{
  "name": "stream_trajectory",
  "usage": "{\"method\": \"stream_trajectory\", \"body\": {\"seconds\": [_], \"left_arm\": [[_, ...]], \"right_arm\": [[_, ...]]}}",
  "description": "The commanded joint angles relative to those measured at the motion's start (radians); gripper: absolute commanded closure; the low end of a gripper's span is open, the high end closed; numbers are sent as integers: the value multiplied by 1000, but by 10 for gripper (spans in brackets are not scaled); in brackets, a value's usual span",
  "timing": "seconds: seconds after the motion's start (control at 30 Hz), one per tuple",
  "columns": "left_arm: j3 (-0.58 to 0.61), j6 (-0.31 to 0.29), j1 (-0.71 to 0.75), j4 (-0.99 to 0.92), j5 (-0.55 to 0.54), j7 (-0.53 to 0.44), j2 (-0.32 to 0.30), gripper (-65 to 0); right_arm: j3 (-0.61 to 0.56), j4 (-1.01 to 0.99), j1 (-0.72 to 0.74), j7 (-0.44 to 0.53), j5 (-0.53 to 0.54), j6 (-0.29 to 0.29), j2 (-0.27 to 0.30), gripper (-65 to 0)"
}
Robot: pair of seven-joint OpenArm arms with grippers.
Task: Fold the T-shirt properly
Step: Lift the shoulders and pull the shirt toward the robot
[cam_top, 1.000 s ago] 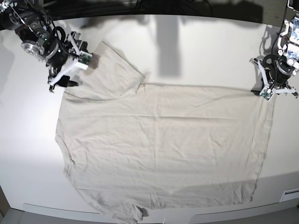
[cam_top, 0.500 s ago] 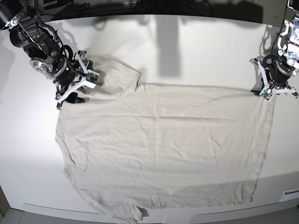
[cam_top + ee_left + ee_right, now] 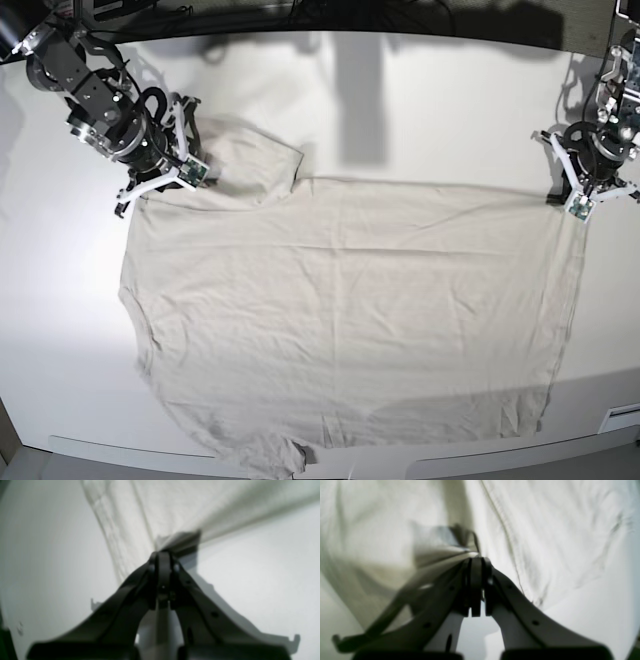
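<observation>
Base view, left to right. The right gripper (image 3: 160, 185), at the far-left corner of the white table (image 3: 420, 90), is pinching the shoulder edge of the pale beige, thin, wrinkled short-sleeved T-shirt (image 3: 350, 310), jaws pressed together on the cloth. Just beyond this gripper a short sleeve (image 3: 250, 165) is lying spread out away from the shirt body. Ahead of the gripper, the shirt is lying flat and spreading across most of the table, its near edge reaching the table's front rim. Bare table is lying open behind both grippers and along the far side; little room is remaining at the near rim. At the right, the left gripper (image 3: 580, 200) is clamping the far corner of the shirt's bottom hem, jaws narrow on the cloth.

Right wrist view: the right gripper (image 3: 476, 561) is showing closed black fingertips with a ridge of the T-shirt (image 3: 557, 530) rising between them, and a stitched seam running just beside the tips; the base view is not resolving this.

Left wrist view: the left gripper (image 3: 162, 555) is gripping a lifted corner of the T-shirt (image 3: 155, 505), with bare table (image 3: 262, 567) on either side.

No label or writing is legible in any view.
</observation>
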Motion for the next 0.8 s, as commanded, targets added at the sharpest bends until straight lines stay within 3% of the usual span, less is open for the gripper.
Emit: {"method": "stream_trajectory", "body": {"seconds": [0.0,0.13,0.27,0.4,0.57,0.77], "left_arm": [[-1,-3,8,8,-11,69,-15,0],[-1,16,62,87,-35,89,-27,0],[-1,112,162,190,-32,89,-56,0],[-14,183,267,281,-31,89,-64,0],[-90,201,393,349,-31,76,-49,0],[-239,200,529,406,-31,40,19,0]], "right_arm": [[6,26,-9,-15,11,14,31,0],[69,82,-67,-41,19,14,63,0],[183,118,-169,-35,71,21,66,0],[311,164,-280,-26,140,72,66,0],[434,230,-427,-27,175,95,66,0],[526,291,-589,-26,175,95,66,0]]}}
